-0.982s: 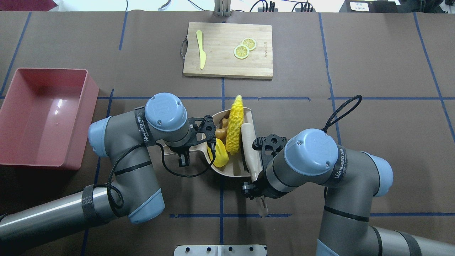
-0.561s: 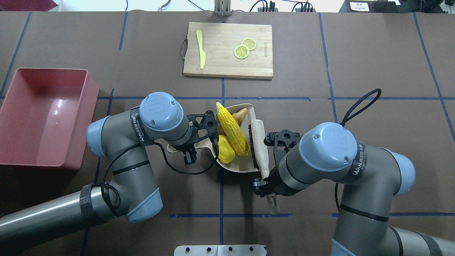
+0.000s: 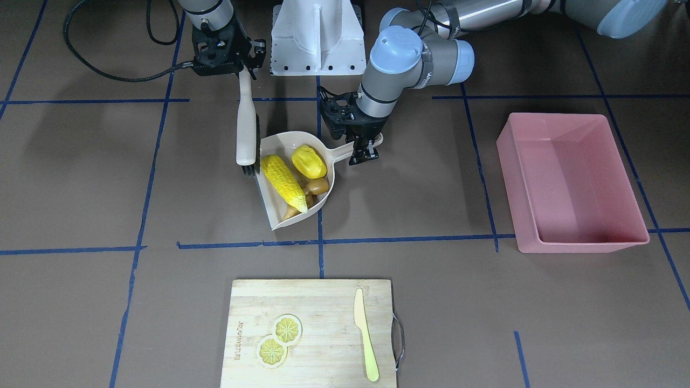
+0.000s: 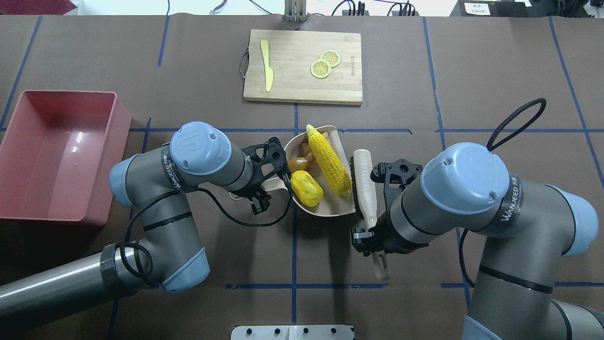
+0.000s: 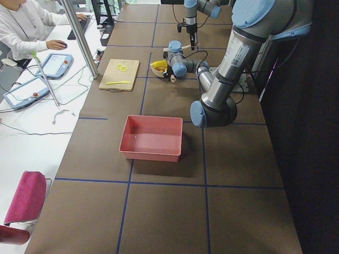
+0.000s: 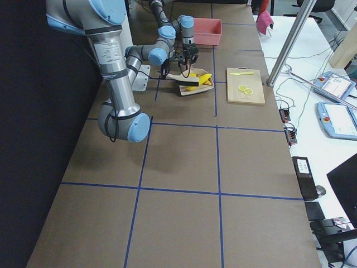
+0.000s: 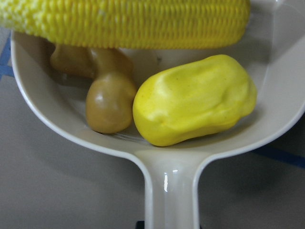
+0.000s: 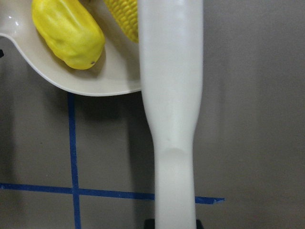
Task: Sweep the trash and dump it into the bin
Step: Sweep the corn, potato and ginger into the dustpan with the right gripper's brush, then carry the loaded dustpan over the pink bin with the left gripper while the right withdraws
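The trash lies in a beige dustpan (image 4: 330,208) (image 3: 280,146) (image 7: 281,114): a long corn cob (image 4: 329,160) (image 3: 283,182) (image 7: 124,21), a lumpy yellow potato-like piece (image 4: 306,188) (image 3: 308,160) (image 7: 195,100) and a tan ginger root (image 4: 302,159) (image 3: 315,187) (image 7: 107,100). My left gripper (image 4: 262,188) (image 3: 362,144) is shut on the dustpan's handle (image 7: 167,191). A white brush (image 4: 365,189) (image 3: 246,129) (image 8: 171,95) stands just outside the pan's open side, with my right gripper (image 4: 373,234) (image 3: 242,67) shut on it. The pink bin (image 4: 56,156) (image 3: 571,183) sits at the table's left end.
A wooden cutting board (image 4: 302,85) (image 3: 312,302) with two lemon slices (image 4: 324,63) and a pale yellow knife (image 4: 267,63) lies beyond the dustpan. A white base plate (image 4: 292,332) is at the near edge. A person (image 5: 21,29) sits at a side desk.
The brush has drawn out of the dustpan and to the right with my right arm. The dustpan has shifted a little away from me and turned, the trash sliding inside it.
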Robot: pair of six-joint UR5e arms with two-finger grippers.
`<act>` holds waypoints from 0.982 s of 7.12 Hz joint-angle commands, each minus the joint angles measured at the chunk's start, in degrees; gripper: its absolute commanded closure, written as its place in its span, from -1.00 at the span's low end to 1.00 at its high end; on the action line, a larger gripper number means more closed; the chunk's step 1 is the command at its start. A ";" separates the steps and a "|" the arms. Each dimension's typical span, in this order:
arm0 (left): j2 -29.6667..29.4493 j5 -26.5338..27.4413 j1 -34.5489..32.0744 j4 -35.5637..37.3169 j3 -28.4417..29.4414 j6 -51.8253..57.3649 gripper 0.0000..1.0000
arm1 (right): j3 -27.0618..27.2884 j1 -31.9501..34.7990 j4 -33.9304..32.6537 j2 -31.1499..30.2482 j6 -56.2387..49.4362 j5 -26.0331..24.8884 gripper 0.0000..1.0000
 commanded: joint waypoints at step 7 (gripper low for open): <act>5.74 -2.64 -5.05 -8.50 -4.25 -7.01 0.93 | 4.87 15.61 -0.80 -7.89 -1.04 8.93 1.00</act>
